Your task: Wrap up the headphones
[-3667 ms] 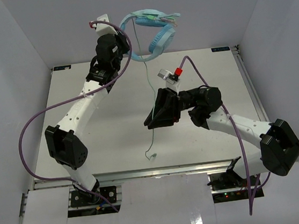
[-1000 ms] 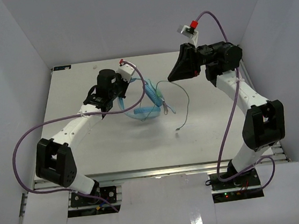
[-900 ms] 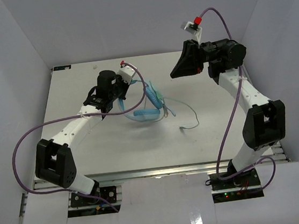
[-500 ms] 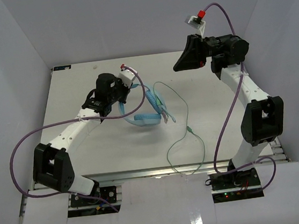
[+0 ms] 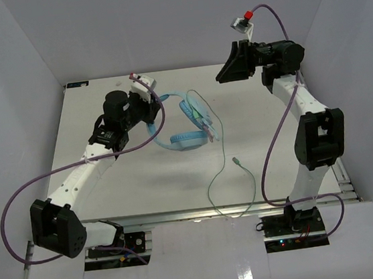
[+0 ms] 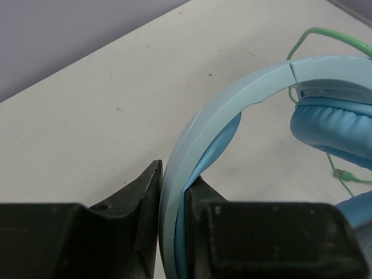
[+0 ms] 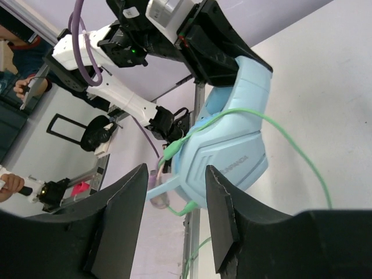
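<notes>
One pair of headphones (image 5: 185,139), with two earcups and one cable (image 5: 212,185), is held up above the surface (image 5: 138,185). Of the two grippers, the left gripper (image 6: 172,197) is clamped on the headband. The right gripper (image 7: 175,186) hangs raised at the far right, its fingers apart and empty. Since half a second ago the left arm has swung leftward and the headphones have shifted slightly toward the far edge. The cable's loop stays close to the near edge. Bare surface lies on both sides.
</notes>
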`<move>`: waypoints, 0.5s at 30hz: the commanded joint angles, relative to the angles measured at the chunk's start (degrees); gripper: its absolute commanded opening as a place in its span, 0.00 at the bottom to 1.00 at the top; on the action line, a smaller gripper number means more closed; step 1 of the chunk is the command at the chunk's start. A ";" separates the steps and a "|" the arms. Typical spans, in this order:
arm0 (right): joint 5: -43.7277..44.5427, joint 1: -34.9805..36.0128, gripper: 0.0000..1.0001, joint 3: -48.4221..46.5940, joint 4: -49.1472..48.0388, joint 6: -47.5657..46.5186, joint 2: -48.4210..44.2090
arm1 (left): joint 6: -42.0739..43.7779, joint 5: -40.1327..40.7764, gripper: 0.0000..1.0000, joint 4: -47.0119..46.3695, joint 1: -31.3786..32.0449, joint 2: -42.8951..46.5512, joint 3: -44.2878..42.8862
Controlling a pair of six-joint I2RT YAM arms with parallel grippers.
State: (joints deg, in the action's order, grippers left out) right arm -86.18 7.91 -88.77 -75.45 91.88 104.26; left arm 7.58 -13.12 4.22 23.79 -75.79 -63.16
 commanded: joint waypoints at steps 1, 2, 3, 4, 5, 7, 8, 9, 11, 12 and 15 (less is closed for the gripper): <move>-2.32 2.95 0.52 -8.77 -32.05 3.69 1.28 | -9.38 -5.61 0.00 -3.68 -0.60 4.80 -2.80; -1.11 3.33 0.53 -9.83 -29.44 2.35 0.68 | -9.77 -5.69 0.00 -3.61 -0.68 5.47 -3.02; 0.61 3.91 0.55 -10.31 -27.42 0.39 0.20 | -10.53 -5.74 0.00 -2.89 -0.73 6.14 -3.26; 2.19 4.38 0.56 -10.82 -24.98 -1.92 -0.32 | -11.22 -5.79 0.00 -2.18 -0.79 6.92 -3.46; 3.10 4.39 0.60 -11.44 -20.46 -5.96 -1.08 | -11.50 -5.86 0.00 -1.49 -0.93 8.22 -3.47; 5.26 3.73 0.61 -11.63 -6.48 -18.36 -2.86 | -12.55 -5.88 0.00 -0.54 -1.12 10.38 -3.02; 6.72 3.20 0.63 -11.11 3.76 -27.78 -4.25 | -13.07 -5.94 0.00 0.10 -1.12 11.03 -2.67; 9.38 2.88 0.66 -10.69 13.53 -40.14 -5.91 | -13.63 -5.89 0.00 0.75 -1.12 12.01 -2.59; 15.28 2.55 0.72 -10.26 33.80 -56.92 -8.10 | -14.34 -5.71 0.00 1.96 -1.12 13.83 -2.65; 20.47 2.93 0.76 -10.15 49.66 -69.77 -9.53 | -14.99 -5.43 0.00 2.94 -1.18 14.77 -2.80; 28.45 3.36 0.84 -0.66 57.38 -84.06 -14.63 | -16.86 -4.22 0.00 4.95 -1.21 16.07 -3.86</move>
State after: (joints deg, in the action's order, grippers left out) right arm -71.65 11.09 -96.86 -43.01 41.92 95.66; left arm -3.50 -16.81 8.42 22.94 -63.42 -63.51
